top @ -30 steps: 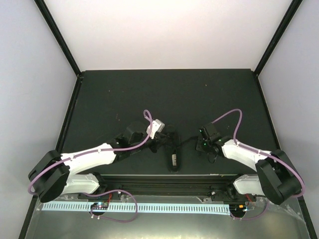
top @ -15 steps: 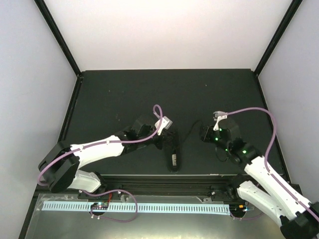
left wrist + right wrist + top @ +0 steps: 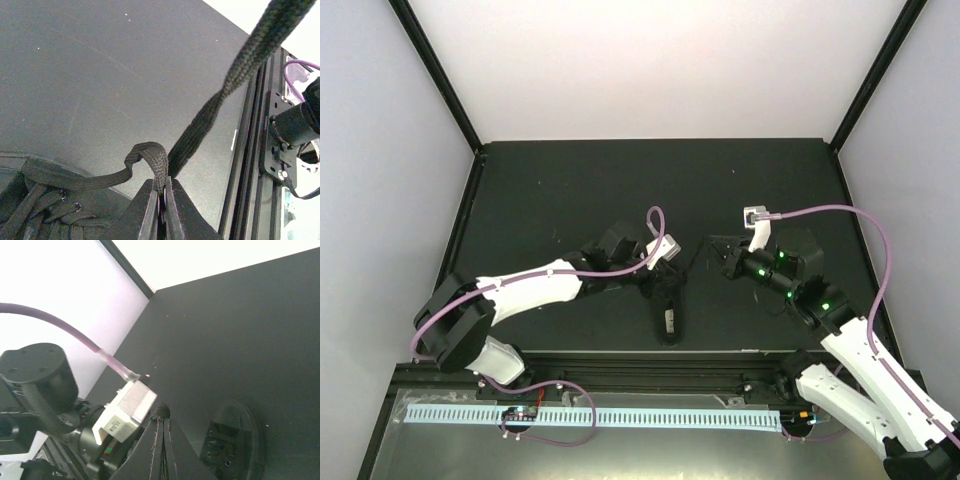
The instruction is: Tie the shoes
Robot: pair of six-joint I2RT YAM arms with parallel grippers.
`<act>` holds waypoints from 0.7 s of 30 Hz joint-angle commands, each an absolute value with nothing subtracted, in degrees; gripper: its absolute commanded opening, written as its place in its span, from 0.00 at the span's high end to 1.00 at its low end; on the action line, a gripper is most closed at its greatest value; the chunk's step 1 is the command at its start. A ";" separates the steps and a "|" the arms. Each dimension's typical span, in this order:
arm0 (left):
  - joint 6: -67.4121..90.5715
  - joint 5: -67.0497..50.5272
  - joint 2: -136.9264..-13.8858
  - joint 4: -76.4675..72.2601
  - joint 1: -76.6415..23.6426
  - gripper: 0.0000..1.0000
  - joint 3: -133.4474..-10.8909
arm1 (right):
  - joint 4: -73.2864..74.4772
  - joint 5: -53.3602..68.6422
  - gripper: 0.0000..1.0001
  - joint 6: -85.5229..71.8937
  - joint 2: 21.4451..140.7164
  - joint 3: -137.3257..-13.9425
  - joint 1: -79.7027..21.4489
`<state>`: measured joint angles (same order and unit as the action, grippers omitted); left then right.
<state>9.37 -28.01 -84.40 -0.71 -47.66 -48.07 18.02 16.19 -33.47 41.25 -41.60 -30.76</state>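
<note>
The left arm (image 3: 530, 290) is seen reaching from the lower left of the top view toward the centre of the dark table (image 3: 570, 190). In the left wrist view, the left gripper (image 3: 161, 192) at the bottom centre is shown pinched tight on a flat black lace (image 3: 152, 157). The lace is folded into a small loop over the fingertips and is stretched away to the upper right of that frame. The black shoe (image 3: 667, 305) is found at the lower centre of the top view, just below the left gripper, with its pale insole patch showing. In the right wrist view, the right gripper (image 3: 161, 427) is closed on a lace end (image 3: 161, 411), with the shoe at the lower right. The right arm (image 3: 860, 345) is seen entering from the lower right of the top view.
</note>
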 commanded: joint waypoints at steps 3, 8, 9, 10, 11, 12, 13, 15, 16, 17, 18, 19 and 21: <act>7.41 -31.76 -86.22 0.03 -47.90 0.94 -51.31 | 15.31 19.51 0.99 -32.53 42.37 -43.68 -30.59; 7.03 -34.17 -87.67 -0.41 -47.91 0.89 -51.82 | 14.99 19.34 0.98 -32.14 42.52 -43.64 -30.59; 7.03 -34.20 -87.90 -0.56 -47.90 0.88 -51.88 | 14.95 19.34 0.98 -32.09 42.58 -43.72 -30.59; 6.92 -34.20 -88.10 -0.52 -47.90 0.87 -52.05 | 14.89 19.41 0.98 -32.08 42.69 -43.69 -30.59; 6.81 -34.20 -88.40 -0.34 -47.90 0.87 -52.27 | 14.86 19.53 0.98 -32.10 42.76 -43.73 -30.59; 6.73 -34.19 -88.65 -0.25 -47.90 0.86 -52.52 | 14.82 19.64 0.98 -32.08 42.82 -43.76 -30.59; 6.58 -34.22 -88.86 -0.22 -47.90 0.86 -52.70 | 14.77 19.68 0.98 -32.08 42.87 -43.77 -30.59; 6.40 -34.39 -89.32 -0.03 -47.90 0.85 -53.10 | 14.68 19.69 0.98 -32.08 42.98 -43.69 -30.57; 6.35 -34.62 -89.51 0.04 -47.90 0.84 -53.29 | 14.72 19.64 0.98 -32.04 43.04 -43.68 -30.64; 6.33 -34.80 -89.70 0.04 -47.90 0.83 -53.39 | 14.68 19.61 0.98 -32.00 43.06 -43.73 -30.59; 6.25 -34.99 -89.81 -0.11 -47.90 0.82 -53.37 | 14.76 19.55 0.98 -32.06 43.19 -43.78 -30.59; 6.24 -35.39 -89.88 -0.17 -47.91 0.81 -53.35 | 14.69 19.59 0.98 -31.96 43.20 -43.77 -30.59; 6.06 -35.90 -90.05 -0.46 -47.90 0.79 -53.26 | 14.60 19.60 0.98 -31.91 43.24 -43.77 -30.59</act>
<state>7.40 -33.39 -89.23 -0.19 -47.66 -51.24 16.19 18.65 -33.04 43.24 -42.46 -30.76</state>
